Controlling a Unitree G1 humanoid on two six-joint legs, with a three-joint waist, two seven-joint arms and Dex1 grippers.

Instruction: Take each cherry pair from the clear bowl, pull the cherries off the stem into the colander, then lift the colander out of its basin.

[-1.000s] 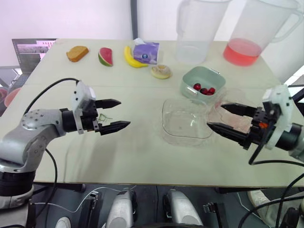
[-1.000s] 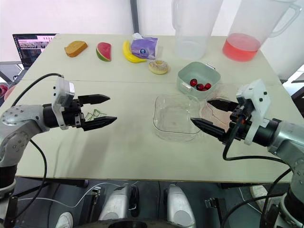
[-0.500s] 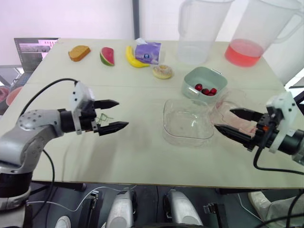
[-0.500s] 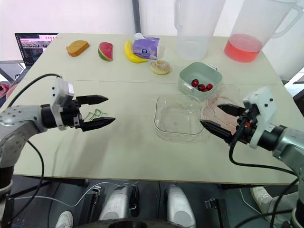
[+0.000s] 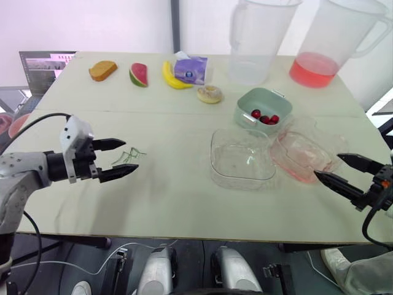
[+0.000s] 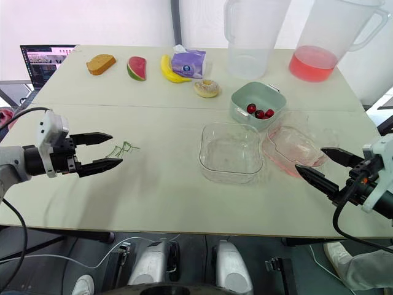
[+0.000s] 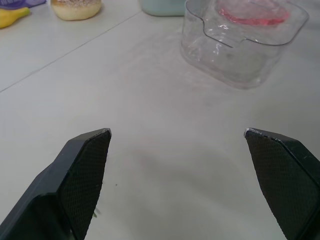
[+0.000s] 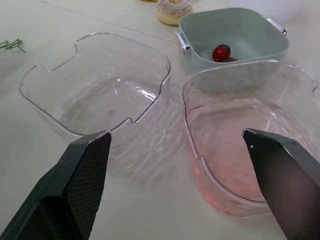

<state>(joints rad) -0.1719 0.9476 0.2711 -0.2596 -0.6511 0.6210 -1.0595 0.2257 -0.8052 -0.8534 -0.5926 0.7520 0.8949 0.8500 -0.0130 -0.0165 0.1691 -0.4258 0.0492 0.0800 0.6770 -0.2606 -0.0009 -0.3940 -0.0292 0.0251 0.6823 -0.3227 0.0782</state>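
The pale green square colander [image 5: 258, 98] holds the red cherries [image 5: 264, 117] and stands beside the pink-tinted clear basin [image 5: 301, 160], apparently already lifted out. The clear plastic bowl [image 5: 242, 175] is empty. The left gripper [image 5: 131, 155] and right gripper [image 5: 326, 165] gape wide, holding nothing. Park both well clear of the rims

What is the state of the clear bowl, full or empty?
Empty. The clear bowl shows only its bare bottom; the cherries lie in the green colander.
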